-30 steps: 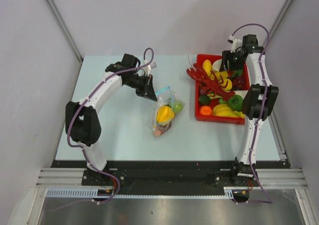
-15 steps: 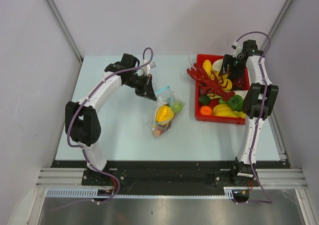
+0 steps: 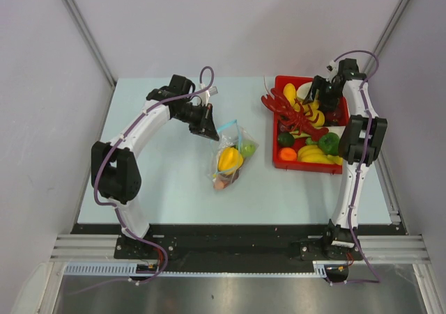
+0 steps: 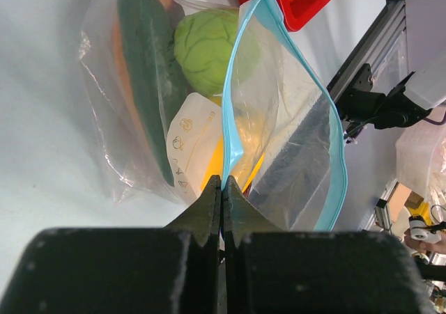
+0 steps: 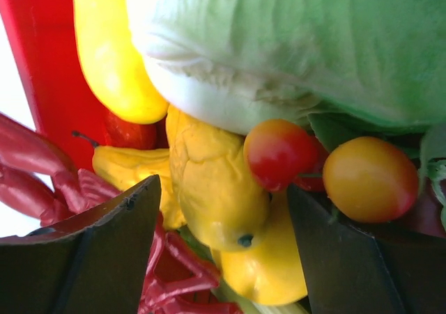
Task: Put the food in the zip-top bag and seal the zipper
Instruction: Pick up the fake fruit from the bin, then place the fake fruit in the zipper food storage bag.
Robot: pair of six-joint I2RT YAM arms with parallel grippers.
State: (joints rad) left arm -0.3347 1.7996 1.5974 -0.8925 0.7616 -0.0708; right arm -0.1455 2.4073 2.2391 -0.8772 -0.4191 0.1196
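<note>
Pale blue table (image 3: pixel 160 182): near its middle lies the zip-top bag (image 3: pixel 233 154), holding a cucumber (image 4: pixel 146 63) and a green round cabbage (image 4: pixel 205 46). Its white label (image 4: pixel 188 143) carries symbols too small to read. The left gripper (image 4: pixel 221 189) pinches the zipper (image 4: pixel 233 112). The right gripper (image 5: pixel 223 189), jaws apart, flanks a yellow toy fruit (image 5: pixel 209 209) in the red tray (image 3: pixel 306 166).

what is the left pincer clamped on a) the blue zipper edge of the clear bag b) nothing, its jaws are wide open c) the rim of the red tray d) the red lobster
A: in the left wrist view the left pincer is shut on the light blue zipper at the mouth of the zip-top bag, with the mouth gaping open.
</note>
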